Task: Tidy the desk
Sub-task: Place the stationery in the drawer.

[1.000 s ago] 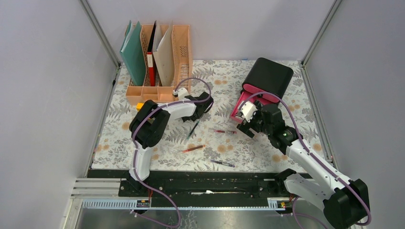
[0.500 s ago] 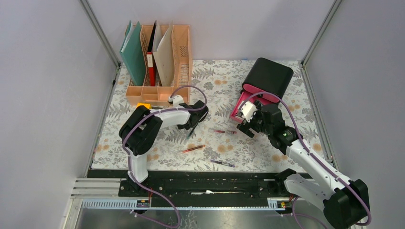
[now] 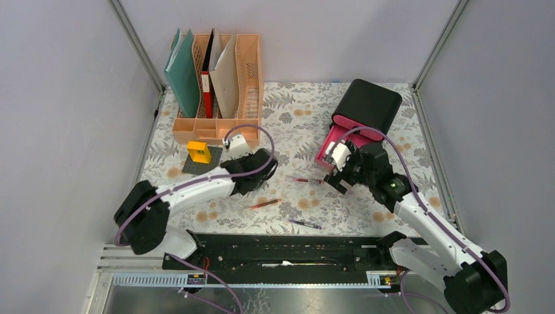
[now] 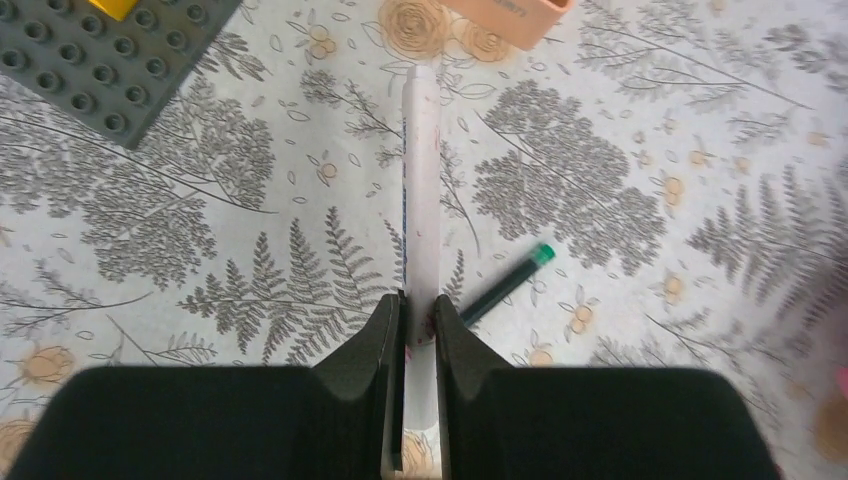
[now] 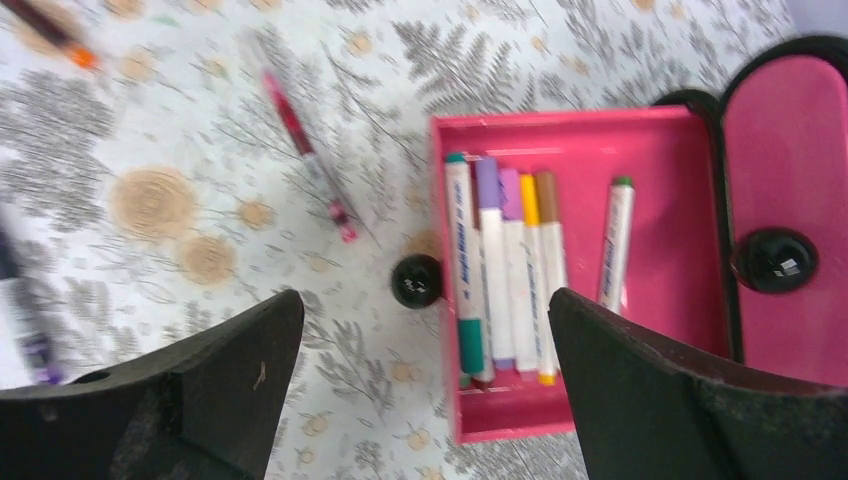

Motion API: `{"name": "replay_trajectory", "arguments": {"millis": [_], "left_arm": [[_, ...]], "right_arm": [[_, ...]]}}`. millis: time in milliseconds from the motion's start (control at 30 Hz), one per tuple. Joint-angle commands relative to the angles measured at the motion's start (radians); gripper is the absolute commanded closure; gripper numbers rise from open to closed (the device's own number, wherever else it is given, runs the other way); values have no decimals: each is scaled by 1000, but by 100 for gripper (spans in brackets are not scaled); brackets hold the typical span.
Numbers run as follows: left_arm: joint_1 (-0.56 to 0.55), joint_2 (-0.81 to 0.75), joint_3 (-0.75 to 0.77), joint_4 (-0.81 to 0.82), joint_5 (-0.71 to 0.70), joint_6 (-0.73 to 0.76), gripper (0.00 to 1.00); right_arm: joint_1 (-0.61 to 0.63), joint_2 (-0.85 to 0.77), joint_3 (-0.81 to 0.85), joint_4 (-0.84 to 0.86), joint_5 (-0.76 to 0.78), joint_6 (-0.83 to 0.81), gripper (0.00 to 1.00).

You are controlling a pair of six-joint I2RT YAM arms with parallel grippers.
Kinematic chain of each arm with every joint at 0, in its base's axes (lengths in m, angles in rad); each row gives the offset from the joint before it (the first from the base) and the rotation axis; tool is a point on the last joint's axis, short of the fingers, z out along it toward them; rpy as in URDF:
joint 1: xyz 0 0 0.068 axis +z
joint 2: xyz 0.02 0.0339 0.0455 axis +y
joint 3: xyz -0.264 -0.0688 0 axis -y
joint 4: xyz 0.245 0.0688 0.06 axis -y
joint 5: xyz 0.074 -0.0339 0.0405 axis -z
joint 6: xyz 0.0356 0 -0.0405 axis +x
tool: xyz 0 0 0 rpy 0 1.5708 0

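Desk (image 3: 301, 108) under L tool (image 4: 418, 305) w/ marker (image 4: 421, 170)

The desk (image 3: 294, 111) is a flat rectangle under white cloth printed with grey ferns and tan-orange flowers. At its far left stands a peach file rack (image 3: 250, 72). Just near of the rack lies a grey studded baseplate (image 3: 191, 165). At the far right sits a black drawer box (image 3: 368, 104), set at an angle; its pink drawer (image 5: 690, 300) is pulled out towards the middle and seems to rest on the cloth. Loose pens lie about the middle: a red pen (image 3: 265, 203), a second red pen (image 3: 306, 180) to its right and farther off, a dark pen (image 3: 305, 224) by the near edge, and a green-tipped pen (image 4: 505, 285).
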Motion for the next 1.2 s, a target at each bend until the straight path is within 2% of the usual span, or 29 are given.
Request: {"name": "replay_trajectory", "arguments": {"millis": [0, 267, 433, 533, 833, 967, 1167], "left_arm": [[-12, -161, -132, 289, 120, 126, 100], [-33, -421, -461, 851, 409, 285, 100], [-58, -467, -590, 1173, 552, 323, 100], [-91, -460, -636, 1337, 578, 344, 100], [-225, -354, -592, 1490, 524, 410, 100], [-272, -321, -560, 1503, 475, 431, 100], [-328, -296, -529, 1521, 419, 462, 100]], "right_arm": [[-20, -53, 87, -63, -229, 66, 0], [-61, -103, 119, -90, -582, 210, 0], [-123, -96, 139, -85, -757, 306, 0], [-152, -98, 122, -21, -824, 400, 0], [-162, -130, 2, 335, -750, 875, 0], [-162, -129, -25, 405, -742, 970, 0], [-162, -114, -39, 436, -711, 1022, 0]]}}
